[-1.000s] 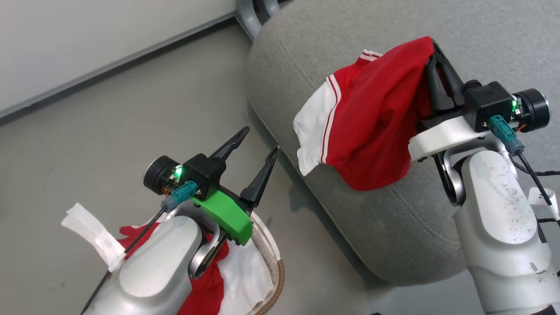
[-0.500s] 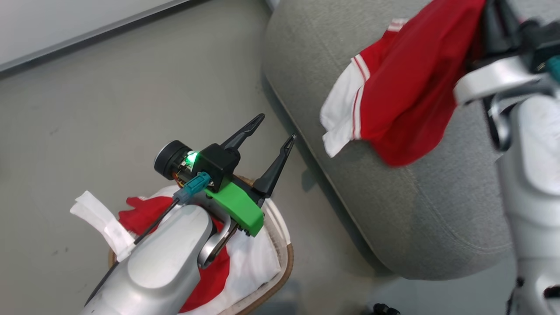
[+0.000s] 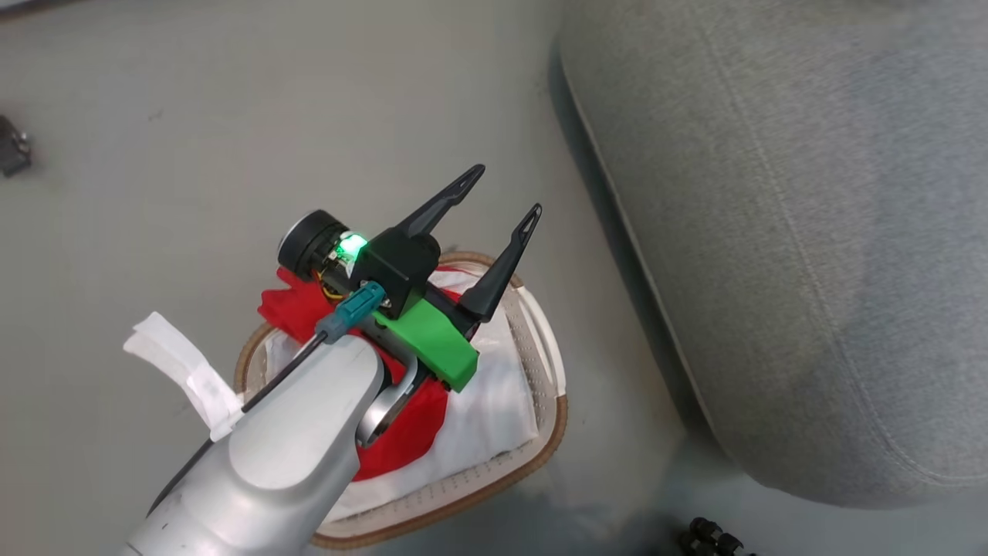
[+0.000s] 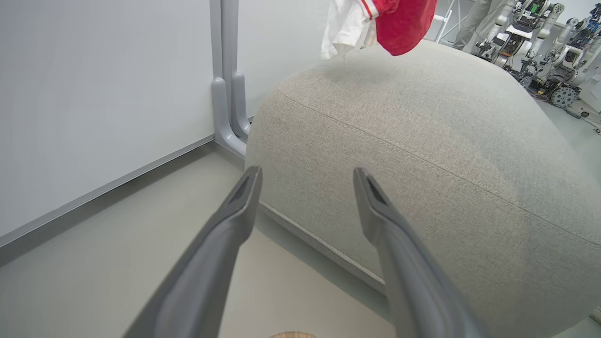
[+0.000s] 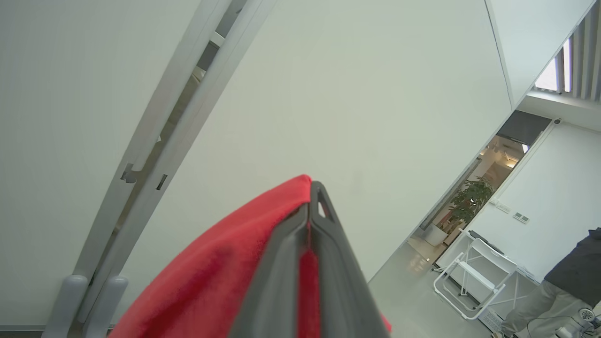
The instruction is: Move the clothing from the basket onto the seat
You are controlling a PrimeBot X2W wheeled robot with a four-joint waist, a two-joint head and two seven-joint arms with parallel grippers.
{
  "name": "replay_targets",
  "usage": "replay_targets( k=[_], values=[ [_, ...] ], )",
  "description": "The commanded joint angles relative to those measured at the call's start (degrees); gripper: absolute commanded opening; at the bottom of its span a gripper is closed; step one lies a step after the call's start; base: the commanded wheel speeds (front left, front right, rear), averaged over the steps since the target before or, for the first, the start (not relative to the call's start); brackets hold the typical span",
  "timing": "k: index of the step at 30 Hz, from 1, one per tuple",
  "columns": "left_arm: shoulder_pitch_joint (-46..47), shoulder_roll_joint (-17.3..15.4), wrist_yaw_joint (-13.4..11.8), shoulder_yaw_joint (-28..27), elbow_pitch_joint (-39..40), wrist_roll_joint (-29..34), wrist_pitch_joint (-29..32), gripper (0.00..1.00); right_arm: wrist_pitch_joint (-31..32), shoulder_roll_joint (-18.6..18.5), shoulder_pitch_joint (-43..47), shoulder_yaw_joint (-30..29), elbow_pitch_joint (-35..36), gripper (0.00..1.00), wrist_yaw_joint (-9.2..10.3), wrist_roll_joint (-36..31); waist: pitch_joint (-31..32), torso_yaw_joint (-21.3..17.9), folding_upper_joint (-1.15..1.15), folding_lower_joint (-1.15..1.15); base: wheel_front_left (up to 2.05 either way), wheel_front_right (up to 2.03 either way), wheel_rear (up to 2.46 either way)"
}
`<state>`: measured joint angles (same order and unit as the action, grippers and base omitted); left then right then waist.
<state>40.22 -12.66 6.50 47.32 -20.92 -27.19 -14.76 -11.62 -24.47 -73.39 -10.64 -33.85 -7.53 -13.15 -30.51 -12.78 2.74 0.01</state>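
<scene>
The white basket (image 3: 553, 432) with a brown rim stands on the floor left of the grey seat (image 3: 810, 232). Red clothing (image 3: 297, 307) lies in it on the white liner (image 3: 494, 409), partly hidden by my left arm. Above the basket my left gripper (image 3: 507, 189) is open and empty, its fingers pointing toward the seat (image 4: 422, 141). In the right wrist view my right gripper (image 5: 311, 188) is shut on a red garment (image 5: 211, 263). That red-and-white garment (image 4: 404, 23) hangs in the air over the seat's top in the left wrist view.
A small dark object (image 3: 11, 154) lies on the floor at far left and black wheels (image 3: 714, 537) show at the bottom. A white wall with a grey post (image 4: 225, 94) stands behind the seat. Farther off are a folding chair (image 5: 469, 277) and a person (image 5: 563, 281).
The head camera has swung down toward the basket, so the right arm and its garment have left that view. The left gripper stays open over the basket.
</scene>
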Motion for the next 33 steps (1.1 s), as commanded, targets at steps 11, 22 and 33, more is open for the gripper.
replay_targets(
  k=[11,22,33],
  values=[
    [2.2,-0.8,-1.1,0.5,1.4,1.1,0.3,1.00,-2.7,2.2,10.6,-4.4,-12.3,0.00,0.08,-6.3,-8.2,5.8,0.00,-0.01,0.00,0.00,0.00],
    [0.2,-1.8,-1.9,-0.6,1.6,-0.3,0.0,1.00,-3.5,6.5,17.9,-7.1,-12.3,0.36,0.08,-7.0,-6.6,4.9,0.00,-0.01,0.00,0.00,0.00],
    [-3.2,-1.1,-2.0,-4.1,1.0,-2.3,-0.5,1.00,-3.5,7.1,24.6,-3.2,-7.2,1.00,0.08,-4.0,0.2,4.8,0.00,-0.01,0.00,0.00,0.00]
  ],
)
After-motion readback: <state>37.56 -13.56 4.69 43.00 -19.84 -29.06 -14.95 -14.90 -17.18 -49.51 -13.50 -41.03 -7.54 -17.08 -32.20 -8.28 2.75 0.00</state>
